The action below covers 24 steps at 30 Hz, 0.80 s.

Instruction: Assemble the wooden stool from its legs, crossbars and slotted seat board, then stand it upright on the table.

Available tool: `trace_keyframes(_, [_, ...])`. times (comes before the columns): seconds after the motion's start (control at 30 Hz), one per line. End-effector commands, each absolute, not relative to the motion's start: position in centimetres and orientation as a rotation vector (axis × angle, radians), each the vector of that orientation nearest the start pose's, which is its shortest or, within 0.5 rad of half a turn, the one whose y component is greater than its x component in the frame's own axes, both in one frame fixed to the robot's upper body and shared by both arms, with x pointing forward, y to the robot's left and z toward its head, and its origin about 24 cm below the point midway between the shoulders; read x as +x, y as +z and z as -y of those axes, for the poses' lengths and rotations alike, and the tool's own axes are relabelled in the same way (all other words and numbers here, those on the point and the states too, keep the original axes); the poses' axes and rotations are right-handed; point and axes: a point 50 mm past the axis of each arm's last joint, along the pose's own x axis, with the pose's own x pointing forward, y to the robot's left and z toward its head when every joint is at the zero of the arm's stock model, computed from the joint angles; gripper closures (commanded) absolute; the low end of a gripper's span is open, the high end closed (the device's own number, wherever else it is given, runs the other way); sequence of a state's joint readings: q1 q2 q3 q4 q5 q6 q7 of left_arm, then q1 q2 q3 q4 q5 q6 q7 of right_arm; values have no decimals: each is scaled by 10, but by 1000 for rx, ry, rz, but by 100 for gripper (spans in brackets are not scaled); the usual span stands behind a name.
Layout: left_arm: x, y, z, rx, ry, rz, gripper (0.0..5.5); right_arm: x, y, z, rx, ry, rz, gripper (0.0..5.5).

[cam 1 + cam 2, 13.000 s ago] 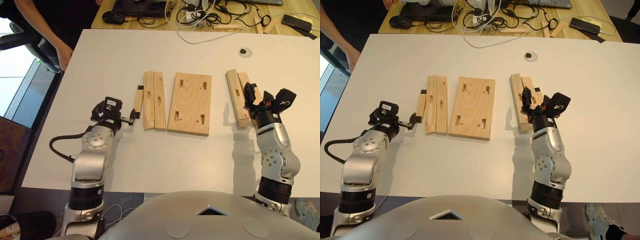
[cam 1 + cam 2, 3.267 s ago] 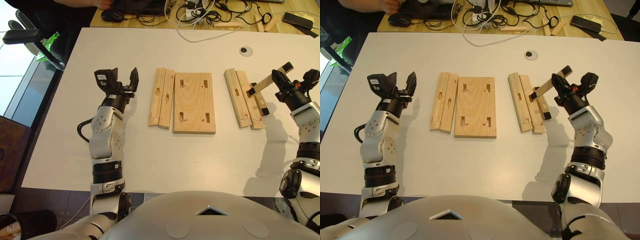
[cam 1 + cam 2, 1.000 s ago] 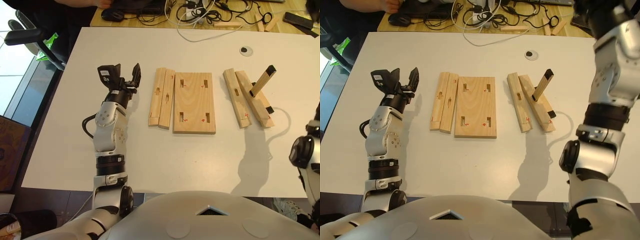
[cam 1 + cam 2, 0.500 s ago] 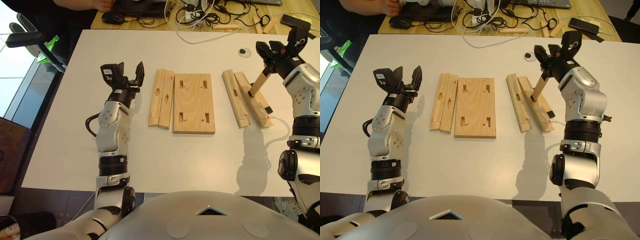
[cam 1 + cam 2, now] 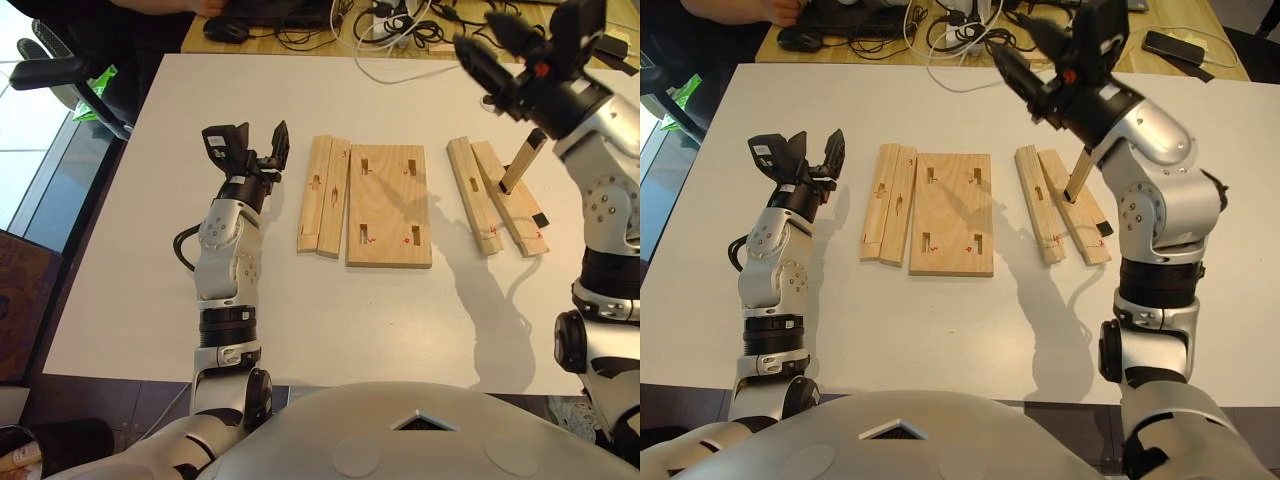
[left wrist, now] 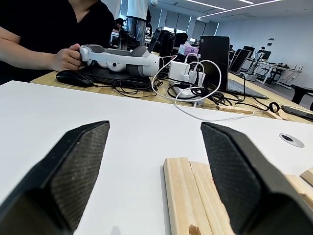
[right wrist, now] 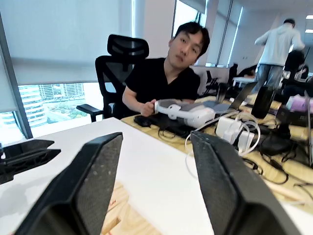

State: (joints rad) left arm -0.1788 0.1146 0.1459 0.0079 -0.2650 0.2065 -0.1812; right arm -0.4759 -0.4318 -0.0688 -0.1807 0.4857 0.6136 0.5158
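Right gripper (image 5: 530,45) is up and away! Half a second ago it hung just by the top of the crossbar (image 5: 520,163); now it has swung high over the far side of the table (image 5: 300,320), beyond the slotted seat board (image 5: 389,205) and off its far right corner, fingers spread wide, gripping nothing. The crossbar it carried a few seconds back stays put: standing tilted, foot set in the outer leg board (image 5: 512,200) on the seat board's right, dark-capped top leaning away from the seat board. The inner leg board (image 5: 473,195) lies flat between that one and the seat board, close but apart from the board's right edge.

The left gripper (image 5: 252,150) has barely stirred in the last half second. It hovers off the seat board's left side, past the pair of leg boards (image 5: 322,195) lying flat there, fingers (image 6: 73,166) held wide with nothing between them, pointing toward the table's far side. The seat board itself lies flat, four slots up, unchanged.

Beyond the seat board, past the table's far edge, a wooden desk (image 5: 300,45) carries a tangle of cables (image 5: 400,30), a mouse (image 5: 225,28) and a white headset (image 6: 122,56). In the right eye view the raised right forearm (image 5: 1140,140) covers the crossbar's top end.
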Motion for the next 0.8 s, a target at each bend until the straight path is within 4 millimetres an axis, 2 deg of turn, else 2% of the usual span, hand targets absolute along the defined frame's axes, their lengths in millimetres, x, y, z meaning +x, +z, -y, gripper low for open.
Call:
trace_keyframes(0.03, [286, 75, -182, -166, -111, 1, 207, 307, 150, 179, 51, 584, -177, 293])
trace_keyframes(0.1, [285, 75, -182, -165, -111, 1, 207, 309, 128, 194, 37, 451, -316, 293])
trace_keyframes(0.17, [285, 75, -182, -163, -111, 1, 207, 315, 114, 215, 62, 268, -405, 293])
trace_keyframes(0.23, [285, 76, -182, -161, -110, 1, 207, 321, 110, 230, 85, 143, -427, 293])
trace_keyframes(0.33, [285, 76, -182, -160, -111, 1, 207, 328, 114, 251, 100, -48, -376, 293])
trace_keyframes(0.43, [285, 76, -182, -156, -112, 2, 207, 326, 94, 269, 143, -205, -473, 293])
trace_keyframes(0.53, [286, 77, -181, -154, -117, 1, 207, 324, 78, 276, 176, -253, -559, 293])
trace_keyframes(0.6, [287, 77, -180, -155, -121, 2, 207, 323, 75, 279, 172, -256, -575, 293])
trace_keyframes(0.67, [288, 77, -179, -156, -121, 3, 207, 327, 79, 279, 135, -236, -542, 293])
trace_keyframes(0.8, [288, 77, -179, -160, -112, 5, 207, 354, 110, 263, -52, -84, -455, 293])
